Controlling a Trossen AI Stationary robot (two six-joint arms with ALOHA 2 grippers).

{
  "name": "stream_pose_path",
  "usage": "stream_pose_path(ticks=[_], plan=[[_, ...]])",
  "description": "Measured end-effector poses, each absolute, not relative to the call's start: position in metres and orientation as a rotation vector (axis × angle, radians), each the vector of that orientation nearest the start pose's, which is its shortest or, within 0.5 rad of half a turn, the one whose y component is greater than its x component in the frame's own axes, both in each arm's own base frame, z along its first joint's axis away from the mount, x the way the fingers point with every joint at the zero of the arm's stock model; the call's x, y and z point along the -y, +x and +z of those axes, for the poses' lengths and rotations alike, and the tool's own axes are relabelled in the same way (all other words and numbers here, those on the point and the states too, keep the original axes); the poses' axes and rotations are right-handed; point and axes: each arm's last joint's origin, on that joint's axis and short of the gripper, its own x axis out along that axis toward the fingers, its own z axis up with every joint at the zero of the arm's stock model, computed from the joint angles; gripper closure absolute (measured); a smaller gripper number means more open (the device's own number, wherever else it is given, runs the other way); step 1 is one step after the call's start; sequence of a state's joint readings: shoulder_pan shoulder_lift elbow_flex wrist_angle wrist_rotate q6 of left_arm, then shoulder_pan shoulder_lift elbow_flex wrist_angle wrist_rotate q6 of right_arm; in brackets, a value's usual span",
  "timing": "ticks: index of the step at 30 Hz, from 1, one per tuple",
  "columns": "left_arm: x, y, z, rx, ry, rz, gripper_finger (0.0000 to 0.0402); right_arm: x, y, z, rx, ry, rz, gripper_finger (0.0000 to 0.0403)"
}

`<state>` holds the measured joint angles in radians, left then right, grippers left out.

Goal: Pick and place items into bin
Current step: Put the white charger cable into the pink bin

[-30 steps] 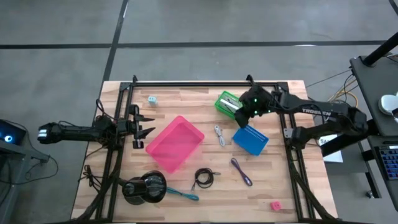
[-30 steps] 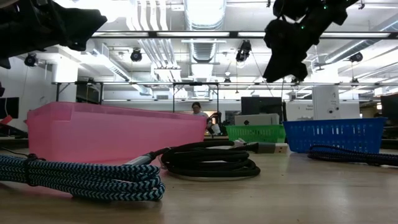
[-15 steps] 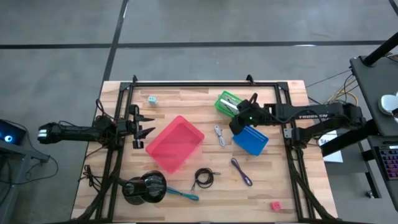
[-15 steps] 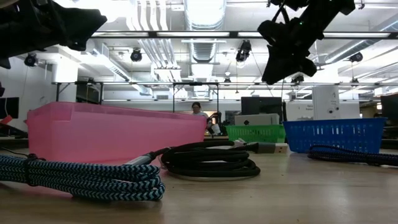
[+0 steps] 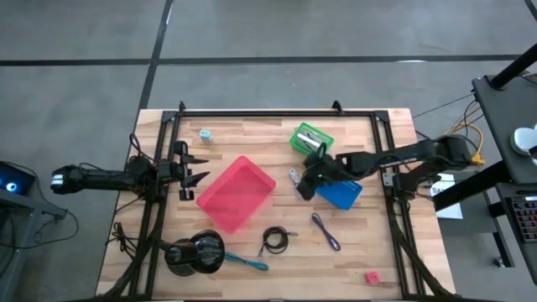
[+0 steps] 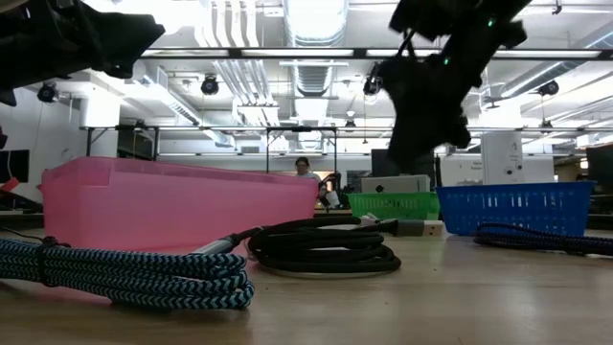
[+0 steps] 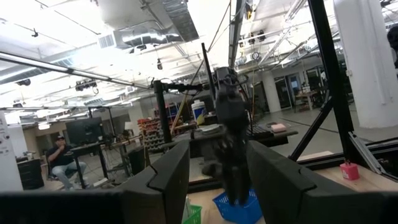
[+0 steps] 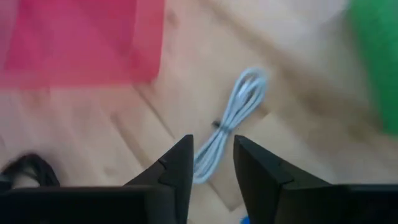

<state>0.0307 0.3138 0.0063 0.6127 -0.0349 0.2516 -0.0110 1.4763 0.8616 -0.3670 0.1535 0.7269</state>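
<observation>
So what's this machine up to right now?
It is sorting small items into bins on a wooden table. The right gripper hangs open above a whitish cord that lies between the pink bin and the blue bin, probably about to pick it up. The left gripper waits at the table's left edge, holding nothing.
</observation>
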Motion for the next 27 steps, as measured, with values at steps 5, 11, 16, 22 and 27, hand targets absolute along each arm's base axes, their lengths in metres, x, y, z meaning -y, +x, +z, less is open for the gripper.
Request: stream_pose_path(ticks=[5, 11, 16, 22, 27], plan=[[-0.004, 0.113, 0.197, 0.295, 0.249, 0.103, 0.0256, 0.006, 0.292, 0.167, -0.979, 0.651, -0.504, 0.0252], [-0.004, 0.113, 0.197, 0.296, 0.249, 0.103, 0.0256, 0.006, 0.305, 0.162, -0.992, 0.651, -0.512, 0.0207], [-0.004, 0.113, 0.197, 0.294, 0.249, 0.103, 0.0256, 0.006, 0.311, 0.171, -0.960, 0.627, -0.497, 0.0192], [-0.004, 0.113, 0.197, 0.297, 0.249, 0.103, 0.0256, 0.008, 0.312, 0.173, -0.940, 0.599, -0.534, 0.0192], [-0.004, 0.113, 0.197, 0.295, 0.249, 0.103, 0.0256, 0.010, 0.311, 0.172, -0.922, 0.573, -0.585, 0.0193]])
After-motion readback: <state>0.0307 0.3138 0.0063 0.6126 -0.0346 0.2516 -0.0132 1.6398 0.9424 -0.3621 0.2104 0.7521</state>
